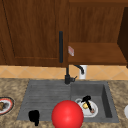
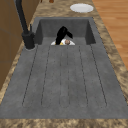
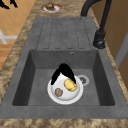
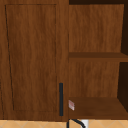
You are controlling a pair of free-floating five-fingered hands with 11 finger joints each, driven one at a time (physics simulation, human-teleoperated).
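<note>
Sink (image 1: 45, 95) first: its basin sits on my right, the ribbed drainboard on my left, all set into the counter (image 1: 12, 87). A white plate (image 3: 75, 96) lies on the basin floor just beside the drain, and on it are a yellow piece (image 3: 70, 85) and a smaller brown bit (image 3: 58, 92), close together but apart.

My right hand (image 1: 86, 99) is down in the basin directly over that plate, fingers pointing down and a little spread. From the right side view (image 3: 63, 70) one fingertip comes down at the yellow piece, touching it or nearly so; I cannot tell whether I am pinching it. The brown bit lies just to the side of my fingers, toward the plate's near rim in that view.

My left hand (image 1: 34, 116) hangs out in front of the counter, well apart from the plate, fingers curled on nothing. A red ball (image 1: 67, 114) sits in front, between my hands.
</note>
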